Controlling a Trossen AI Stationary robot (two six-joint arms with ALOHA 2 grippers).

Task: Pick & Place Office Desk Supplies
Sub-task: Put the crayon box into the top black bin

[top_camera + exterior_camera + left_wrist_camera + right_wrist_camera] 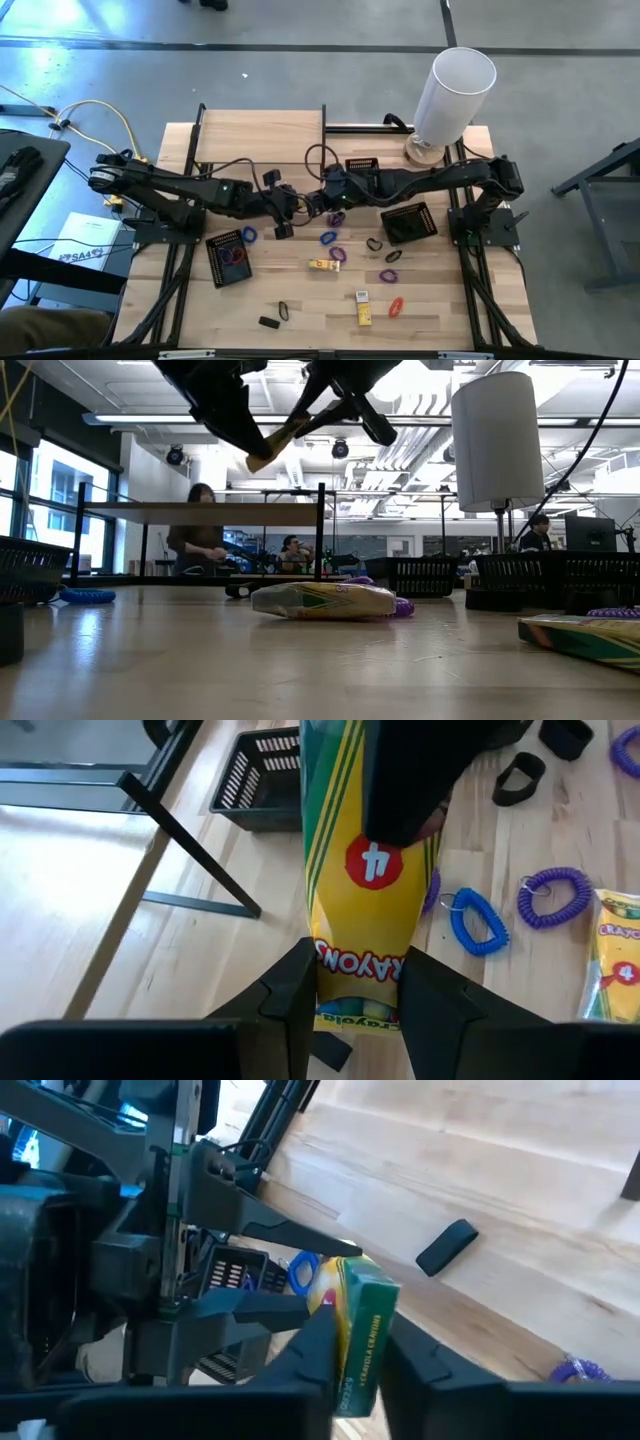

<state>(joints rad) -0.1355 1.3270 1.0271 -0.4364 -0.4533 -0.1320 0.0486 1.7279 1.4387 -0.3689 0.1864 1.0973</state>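
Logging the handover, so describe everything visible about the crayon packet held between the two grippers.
The crayon packet is a small yellow and green cardboard box printed with "Crayons" and a red circle bearing a 4. It hangs in the air above the wooden table, near its middle, touching no surface. The left gripper clamps one end, and the right gripper clamps the other, so both hold it at once. It looks intact and closed. Another like packet lies on the table below.
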